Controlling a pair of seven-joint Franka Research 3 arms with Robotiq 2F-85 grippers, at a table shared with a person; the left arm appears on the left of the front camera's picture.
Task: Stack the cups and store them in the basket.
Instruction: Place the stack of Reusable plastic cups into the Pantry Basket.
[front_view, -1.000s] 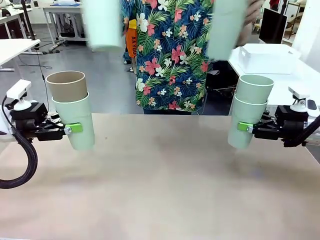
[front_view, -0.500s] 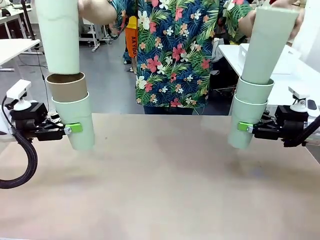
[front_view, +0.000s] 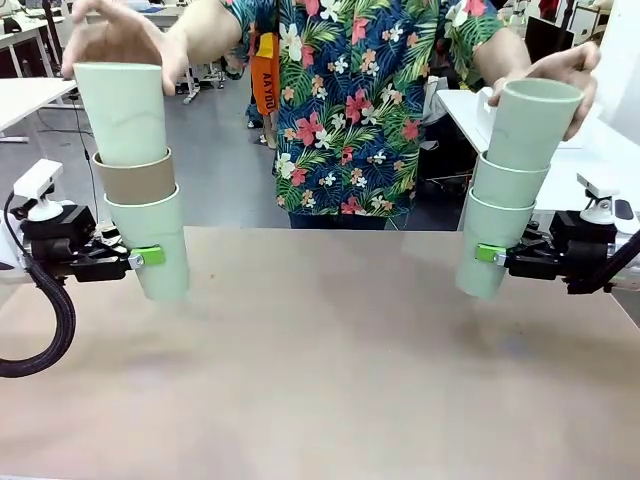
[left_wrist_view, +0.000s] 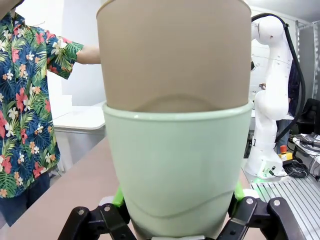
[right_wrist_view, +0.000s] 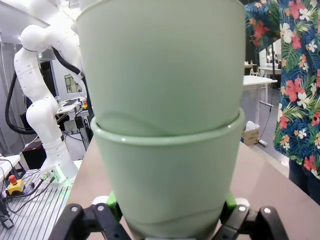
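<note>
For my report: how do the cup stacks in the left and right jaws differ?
The left stack has a brown cup in the middle; the right stack is all mint. A hand tops the left stack; another hand grips the right stack's rim sideways. Both hold three cups.

3 cups (front_view: 143, 215) nest in the left gripper (front_view: 155, 258), 3 in the right gripper (front_view: 481, 255), above the table (front_view: 320, 380); a person (front_view: 350, 110) stands behind.

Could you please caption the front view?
One of the person's hands seats a mint cup on the left gripper's brown-topped stack, the other hand another cup on the right gripper's mint stack.
</note>
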